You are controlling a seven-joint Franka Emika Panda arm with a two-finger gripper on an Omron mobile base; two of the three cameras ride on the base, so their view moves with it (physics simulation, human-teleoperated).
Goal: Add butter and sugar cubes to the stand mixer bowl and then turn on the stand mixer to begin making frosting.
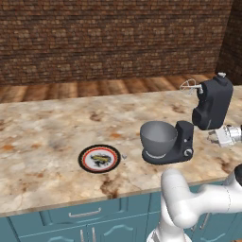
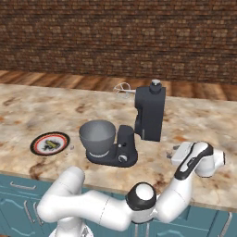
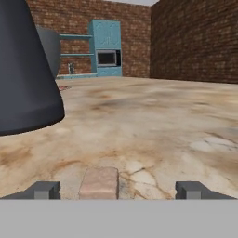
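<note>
Sugar cube (image 3: 98, 182) between wide-set jaws, countertop (image 3: 153, 125)

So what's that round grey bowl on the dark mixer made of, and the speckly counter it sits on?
The round grey bowl looks like brushed metal: smooth, even grey with a soft sheen, though it could be plastic in this rendering. The dark slate-grey stand mixer looks like matte painted metal or plastic, with no shine. The beige, brown-veined counter looks like polished stone, marble or granite, judging by its blotchy veins.
</note>
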